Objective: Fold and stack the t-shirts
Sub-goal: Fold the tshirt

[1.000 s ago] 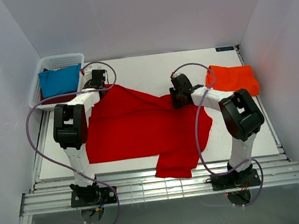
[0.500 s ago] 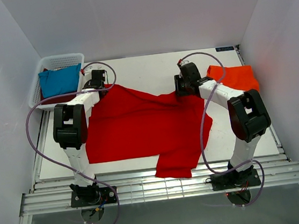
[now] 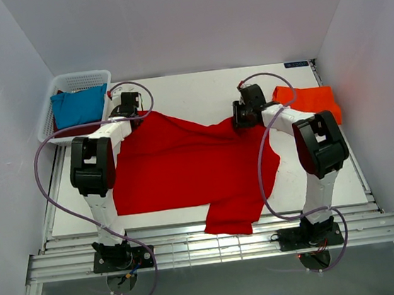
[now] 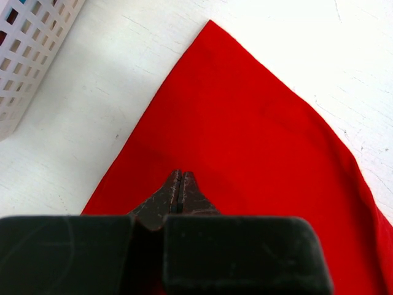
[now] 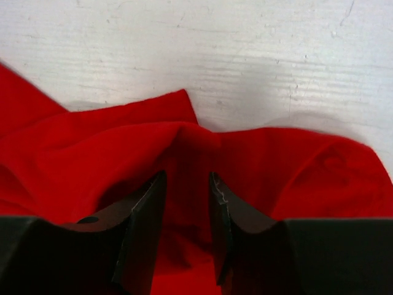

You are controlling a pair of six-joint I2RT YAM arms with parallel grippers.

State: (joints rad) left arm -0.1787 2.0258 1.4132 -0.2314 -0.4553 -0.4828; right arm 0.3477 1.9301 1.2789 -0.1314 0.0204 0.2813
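Observation:
A bright red t-shirt [image 3: 185, 166] lies spread across the table [image 3: 198, 90]. My left gripper [image 3: 130, 107] is at its far-left corner. In the left wrist view its jaws [image 4: 180, 176] are shut, tips down on smooth red cloth [image 4: 258, 123]; no cloth shows between them. My right gripper [image 3: 245, 116] is at the shirt's far-right edge. Its jaws [image 5: 187, 184] stand partly apart, astride a raised fold of red cloth [image 5: 184, 144]. An orange-red t-shirt [image 3: 309, 102] lies folded at the far right. A teal-blue t-shirt [image 3: 78, 106] lies on a dark maroon one [image 3: 63, 127] in the basket.
The white mesh basket [image 3: 79, 79] stands at the far left; its wall shows in the left wrist view [image 4: 24, 55]. White walls close in the table on three sides. One shirt sleeve [image 3: 230, 218] hangs over the near table edge.
My right gripper has moved away from me and rightward, toward the orange-red shirt, and the red shirt's far-right edge went with it. The left arm has not moved.

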